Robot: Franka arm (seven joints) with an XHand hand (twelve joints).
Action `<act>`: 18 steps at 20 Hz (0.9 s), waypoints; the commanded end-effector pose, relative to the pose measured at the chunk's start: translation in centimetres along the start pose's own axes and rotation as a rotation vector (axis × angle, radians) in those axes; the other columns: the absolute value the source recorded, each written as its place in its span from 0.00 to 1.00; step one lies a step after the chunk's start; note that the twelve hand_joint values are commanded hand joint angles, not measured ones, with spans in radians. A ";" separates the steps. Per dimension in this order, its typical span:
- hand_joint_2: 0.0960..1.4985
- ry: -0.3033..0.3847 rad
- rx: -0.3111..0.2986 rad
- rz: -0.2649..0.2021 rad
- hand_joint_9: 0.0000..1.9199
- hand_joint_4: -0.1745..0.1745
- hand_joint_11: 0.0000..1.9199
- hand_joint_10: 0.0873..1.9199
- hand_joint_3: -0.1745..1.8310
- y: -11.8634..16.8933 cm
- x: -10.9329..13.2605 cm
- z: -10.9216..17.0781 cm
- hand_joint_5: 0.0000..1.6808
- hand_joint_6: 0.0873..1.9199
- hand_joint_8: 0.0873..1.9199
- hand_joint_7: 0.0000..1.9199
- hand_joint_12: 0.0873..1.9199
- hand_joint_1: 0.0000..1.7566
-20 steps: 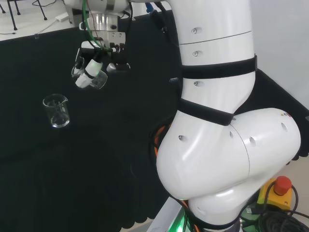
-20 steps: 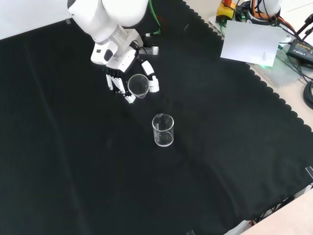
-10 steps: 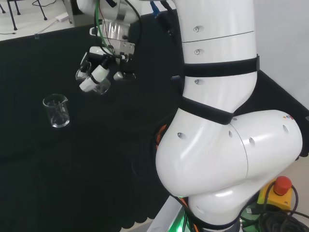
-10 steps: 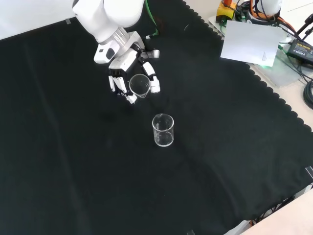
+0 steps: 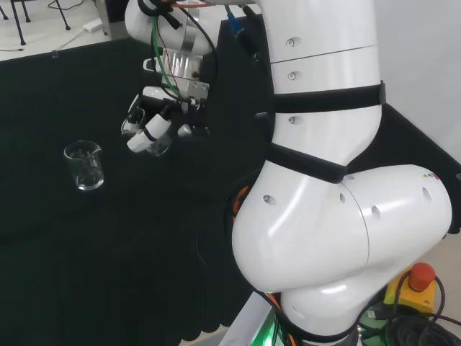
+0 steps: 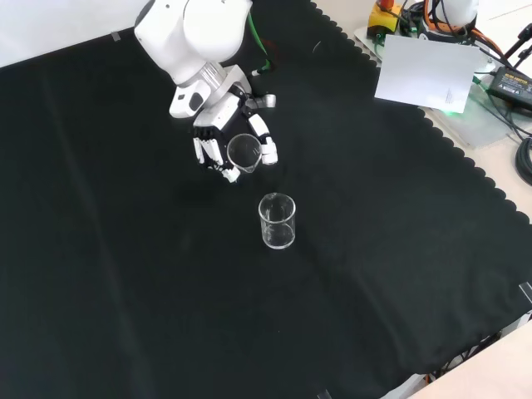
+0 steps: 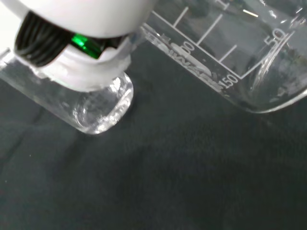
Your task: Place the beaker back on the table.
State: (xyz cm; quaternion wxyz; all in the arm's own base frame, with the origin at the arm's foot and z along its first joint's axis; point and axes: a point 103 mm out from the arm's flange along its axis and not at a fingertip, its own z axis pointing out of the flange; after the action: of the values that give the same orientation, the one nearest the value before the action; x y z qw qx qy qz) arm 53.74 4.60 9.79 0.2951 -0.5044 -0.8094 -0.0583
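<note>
Black cloth [image 6: 399, 249] spreads below; fingers [image 6: 268, 149] curled around a tilted beaker [image 6: 243, 150]; second beaker [image 6: 278, 221] stands nearby.

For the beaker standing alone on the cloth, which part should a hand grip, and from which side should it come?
Grip the standing beaker round its straight side wall, about mid-height, coming from the side. It stands upright with its open mouth up and nothing touching it, so the wall is free all round. The hand already has its fingers curled round another beaker, tilted above the cloth.
</note>
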 end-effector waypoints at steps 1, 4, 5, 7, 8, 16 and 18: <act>0.41 0.063 -0.029 -0.007 0.86 1.00 0.47 0.00 0.35 -0.1 -0.5 1.2 0.85 0.12 0.00 0.89 0.53 0.66; 0.41 0.138 -0.073 -0.014 0.86 1.00 0.47 0.00 0.35 -0.3 -0.5 1.4 0.86 0.12 0.00 0.88 0.53 0.66; 0.41 0.154 -0.082 -0.017 0.86 1.00 0.47 0.00 0.35 -0.3 -0.5 1.5 0.86 0.12 0.00 0.88 0.53 0.66; 0.41 0.176 -0.101 -0.021 0.86 1.00 0.46 0.00 0.35 -0.4 -0.4 1.5 0.86 0.11 0.00 0.87 0.53 0.66; 0.41 0.181 -0.109 -0.021 0.86 1.00 0.46 0.00 0.35 -0.5 -0.3 1.6 0.86 0.11 0.00 0.87 0.53 0.66; 0.41 0.188 -0.191 0.001 0.84 1.00 0.45 0.00 0.34 -0.8 -0.7 2.2 0.87 0.08 0.00 0.85 0.53 0.66; 0.42 0.192 -0.208 0.006 0.83 1.00 0.45 0.00 0.34 -0.9 -0.9 2.3 0.87 0.08 0.00 0.85 0.53 0.66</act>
State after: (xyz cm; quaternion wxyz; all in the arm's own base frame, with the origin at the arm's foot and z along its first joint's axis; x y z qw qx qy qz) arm 52.39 4.82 7.93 0.3296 -0.5153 -0.7734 -0.1667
